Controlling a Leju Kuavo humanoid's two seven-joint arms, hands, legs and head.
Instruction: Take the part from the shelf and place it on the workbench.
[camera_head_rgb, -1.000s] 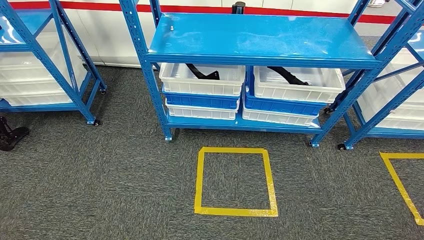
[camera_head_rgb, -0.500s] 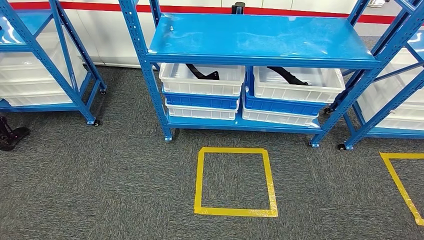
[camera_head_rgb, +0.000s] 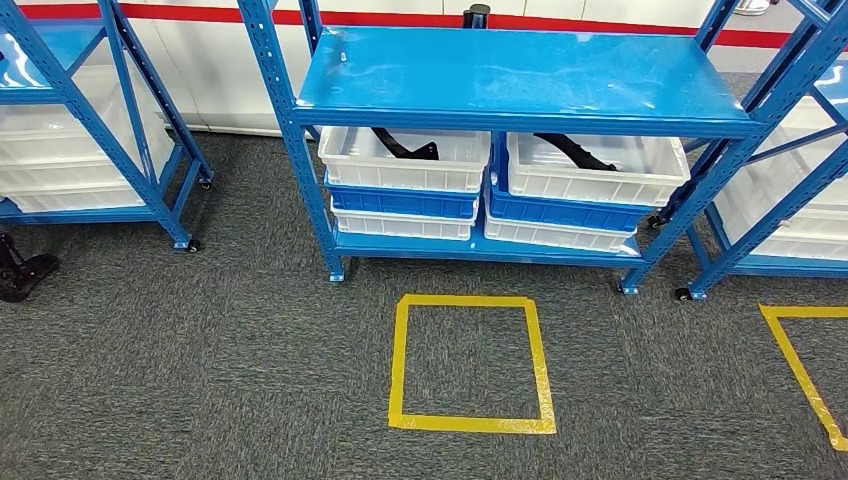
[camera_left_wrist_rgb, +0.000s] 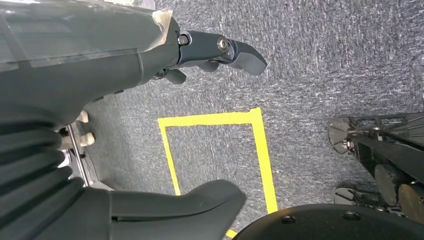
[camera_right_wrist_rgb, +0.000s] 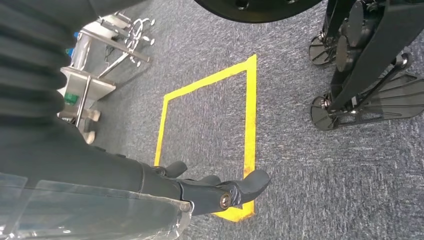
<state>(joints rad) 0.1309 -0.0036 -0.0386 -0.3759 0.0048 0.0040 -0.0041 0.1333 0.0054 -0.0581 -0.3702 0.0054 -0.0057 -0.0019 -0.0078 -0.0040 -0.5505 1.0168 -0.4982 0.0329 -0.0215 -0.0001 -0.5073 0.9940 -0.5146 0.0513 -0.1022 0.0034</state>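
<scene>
Two black parts (camera_head_rgb: 408, 148) (camera_head_rgb: 575, 150) lie in white bins (camera_head_rgb: 400, 172) on the shelf (camera_head_rgb: 520, 75); left hand (camera_left_wrist_rgb: 150, 55) and right hand (camera_right_wrist_rgb: 165, 187) hang spread, holding nothing.

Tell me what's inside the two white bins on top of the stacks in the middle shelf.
Each holds a black part: one in the left white bin, another in the right white bin. The top shelf board covers the bins' rear halves, so each part's far end and anything else there is hidden.

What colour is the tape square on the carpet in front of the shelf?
Yellow tape square, clearest in the head view.
</scene>
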